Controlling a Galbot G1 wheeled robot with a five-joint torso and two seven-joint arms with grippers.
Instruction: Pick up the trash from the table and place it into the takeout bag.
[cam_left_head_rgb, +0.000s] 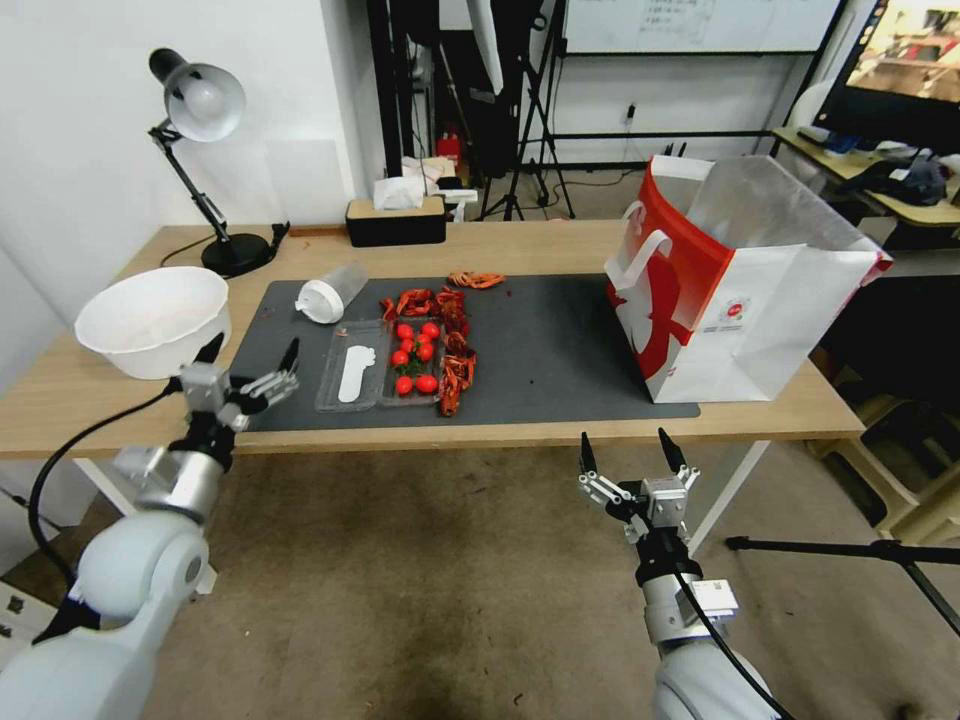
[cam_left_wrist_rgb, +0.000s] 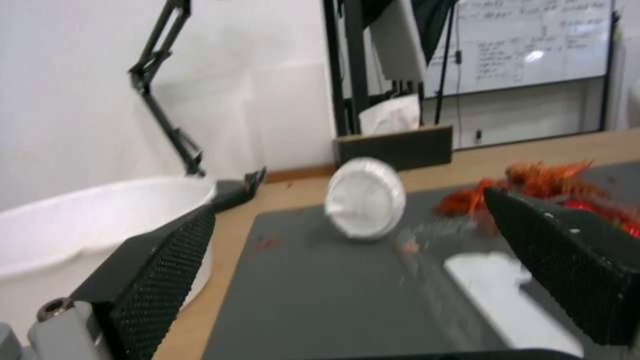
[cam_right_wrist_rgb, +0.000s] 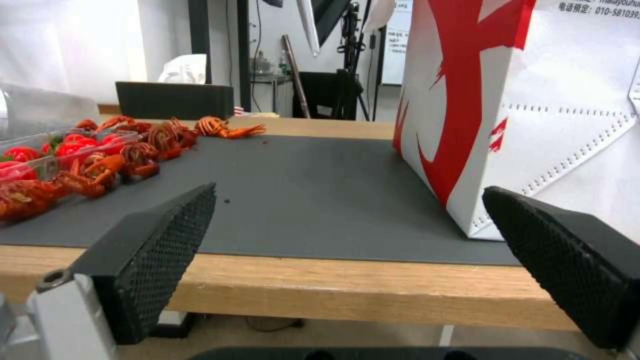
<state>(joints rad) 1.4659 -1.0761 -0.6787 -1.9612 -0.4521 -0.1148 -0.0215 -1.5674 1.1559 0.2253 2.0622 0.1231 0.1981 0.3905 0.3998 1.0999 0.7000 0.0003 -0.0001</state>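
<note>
A: Head view: left gripper (cam_left_head_rgb: 250, 362) over the desk (cam_left_head_rgb: 560, 250) edge, fingers apart, empty, facing the lidded cup (cam_left_head_rgb: 330, 293) lying on the mat (cam_left_head_rgb: 560, 340).

B: Judged step: approach; next, reach and close. Right gripper (cam_left_head_rgb: 630, 452), fingers apart, waits below the takeout bag (cam_left_head_rgb: 745, 300).

bench (cam_left_head_rgb: 560, 250): light wood grain, white legs
mat (cam_left_head_rgb: 560, 350): plain dark grey
takeout bag (cam_left_head_rgb: 770, 320): white front, red side panel with white swirls, small red logo, silvery lining
cup (cam_left_head_rgb: 330, 293): clear, white lid
tray (cam_left_head_rgb: 350, 380): clear plastic, white utensil inside
tomatoes (cam_left_head_rgb: 415, 355): bright red, green stems
crayfish shells (cam_left_head_rgb: 455, 340): orange-red
bowl (cam_left_head_rgb: 155, 320): white
lamp (cam_left_head_rgb: 200, 105): black arm, silver-grey shade
tissue box (cam_left_head_rgb: 395, 220): black, tan lid
left gripper (cam_left_head_rgb: 250, 355): black jaws, diamond-knurled pads
right gripper (cam_left_head_rgb: 628, 452): the same black
</note>
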